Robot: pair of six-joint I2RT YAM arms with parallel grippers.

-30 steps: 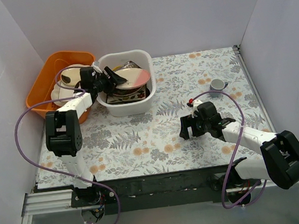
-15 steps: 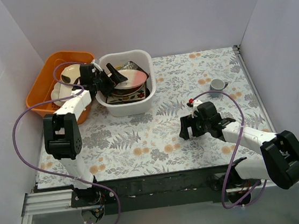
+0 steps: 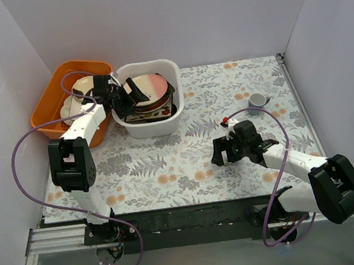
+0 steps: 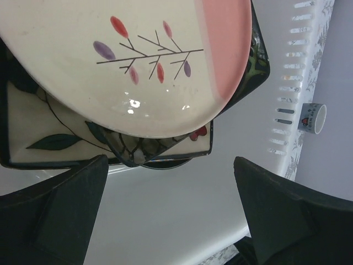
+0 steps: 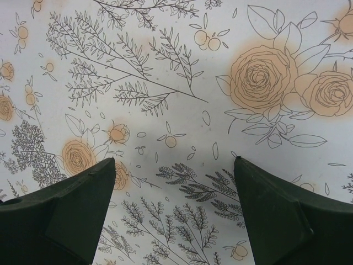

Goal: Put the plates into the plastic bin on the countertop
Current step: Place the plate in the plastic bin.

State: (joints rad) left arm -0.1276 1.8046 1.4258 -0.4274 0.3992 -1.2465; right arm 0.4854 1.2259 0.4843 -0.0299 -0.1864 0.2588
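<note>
Bright, soft, even light from overhead, and no hard shadows anywhere. The plastic bin drops only a faint grey smudge on the countertop along its near wall. Close up inside the bin, the pink-cream plate is sharp, with tiny white glints on its glaze. The bin's floor washes out almost white. The left gripper fingers show dark and featureless. Well right of the bin, the print reads crisp under a pale shadow.

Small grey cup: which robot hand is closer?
Right. Right gripper hovers close by, left of the small grey cup; left gripper is far off at the white plastic bin.
</note>
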